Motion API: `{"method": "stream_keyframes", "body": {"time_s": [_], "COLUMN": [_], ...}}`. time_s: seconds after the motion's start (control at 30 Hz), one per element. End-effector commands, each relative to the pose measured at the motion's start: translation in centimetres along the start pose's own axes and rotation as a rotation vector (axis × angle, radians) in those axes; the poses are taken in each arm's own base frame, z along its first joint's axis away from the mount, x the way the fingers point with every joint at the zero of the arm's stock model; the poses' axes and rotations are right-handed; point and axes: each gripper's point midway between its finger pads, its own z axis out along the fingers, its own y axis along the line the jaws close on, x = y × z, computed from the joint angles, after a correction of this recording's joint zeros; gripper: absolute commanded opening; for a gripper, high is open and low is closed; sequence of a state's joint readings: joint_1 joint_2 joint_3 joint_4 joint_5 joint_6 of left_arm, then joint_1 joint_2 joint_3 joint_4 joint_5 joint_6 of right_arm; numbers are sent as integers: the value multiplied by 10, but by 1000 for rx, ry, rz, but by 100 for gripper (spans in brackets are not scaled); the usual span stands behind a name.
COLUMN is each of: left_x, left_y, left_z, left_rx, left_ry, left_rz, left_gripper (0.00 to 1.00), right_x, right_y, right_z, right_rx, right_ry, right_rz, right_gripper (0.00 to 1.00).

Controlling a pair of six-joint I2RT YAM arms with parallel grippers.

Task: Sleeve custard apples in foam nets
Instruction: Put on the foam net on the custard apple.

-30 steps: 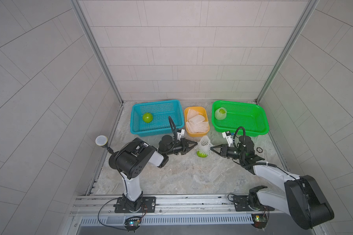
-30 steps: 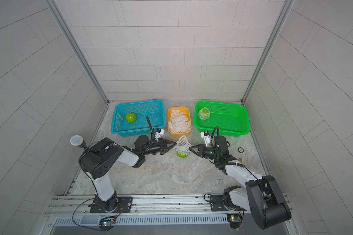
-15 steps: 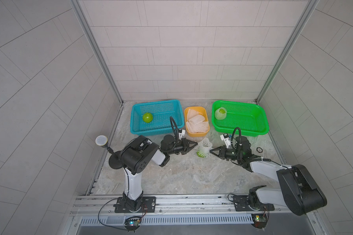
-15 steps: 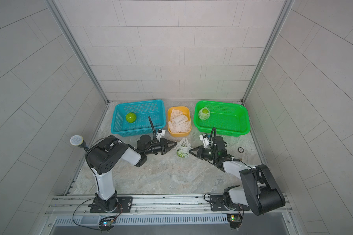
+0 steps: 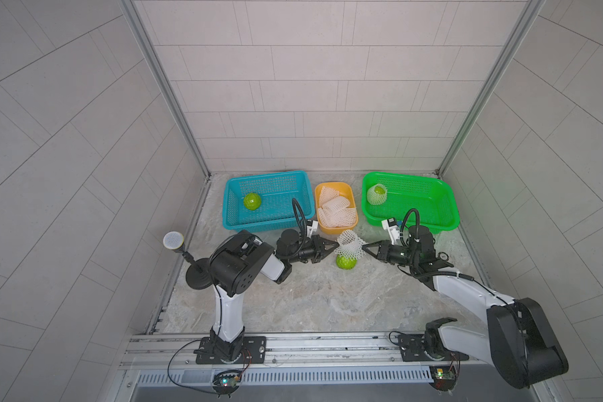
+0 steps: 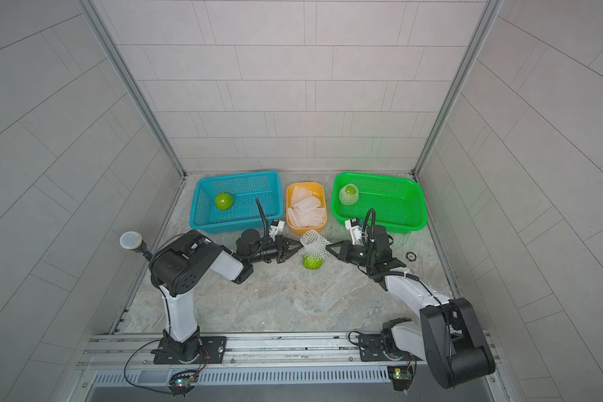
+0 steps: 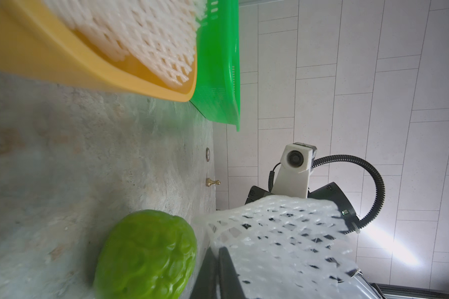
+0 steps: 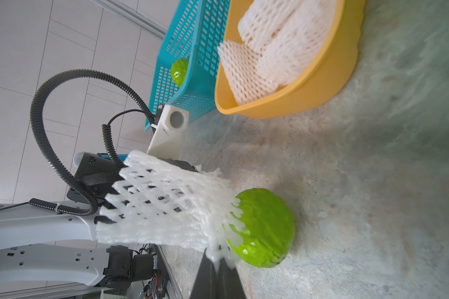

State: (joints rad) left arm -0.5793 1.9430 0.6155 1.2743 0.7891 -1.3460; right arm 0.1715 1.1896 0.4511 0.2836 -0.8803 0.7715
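Note:
A bare green custard apple (image 5: 346,261) (image 6: 311,262) lies on the stone table in front of the orange bowl. Right above it hangs a white foam net (image 5: 350,243) (image 6: 314,243), stretched between my two grippers. My left gripper (image 5: 335,244) (image 7: 218,253) is shut on the net's left side, and my right gripper (image 5: 364,247) (image 8: 217,261) is shut on its right side. In the right wrist view the net (image 8: 163,207) brushes the top of the apple (image 8: 265,227) with its lower rim. Most of the apple (image 7: 145,253) stays uncovered.
The blue basket (image 5: 230,209) holds one bare custard apple (image 5: 252,201). More foam nets (image 5: 335,209) fill the orange bowl (image 5: 349,189). In the green basket (image 5: 442,209) lies a sleeved apple (image 5: 376,194). A microphone stand (image 5: 173,240) stands at the left and a small ring (image 5: 442,256) at the right.
Both grippers keep their hold on the net above the apple. The right arm's elbow has swung in and out again; the net has barely shifted.

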Motion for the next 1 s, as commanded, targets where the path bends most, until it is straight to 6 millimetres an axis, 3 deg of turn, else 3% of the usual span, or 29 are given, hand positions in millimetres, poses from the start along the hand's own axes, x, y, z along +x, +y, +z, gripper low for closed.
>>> {"method": "stream_keyframes", "body": {"time_s": [0.0, 0.5, 0.97], "left_x": [-1, 20, 25], "left_y": [-8, 26, 37], "left_z": [4, -9, -11], "left_rx": [36, -43, -64], "left_ry": [8, 31, 39], "left_rz": [35, -19, -25], "left_gripper": [8, 8, 8], "right_x": [10, 38, 51], "right_y": [-14, -31, -43], "right_z": [2, 6, 11], "right_rx": [38, 38, 57], "right_ry": [42, 94, 109], "right_rz": [24, 75, 93], "right_gripper": [3, 4, 4]}}
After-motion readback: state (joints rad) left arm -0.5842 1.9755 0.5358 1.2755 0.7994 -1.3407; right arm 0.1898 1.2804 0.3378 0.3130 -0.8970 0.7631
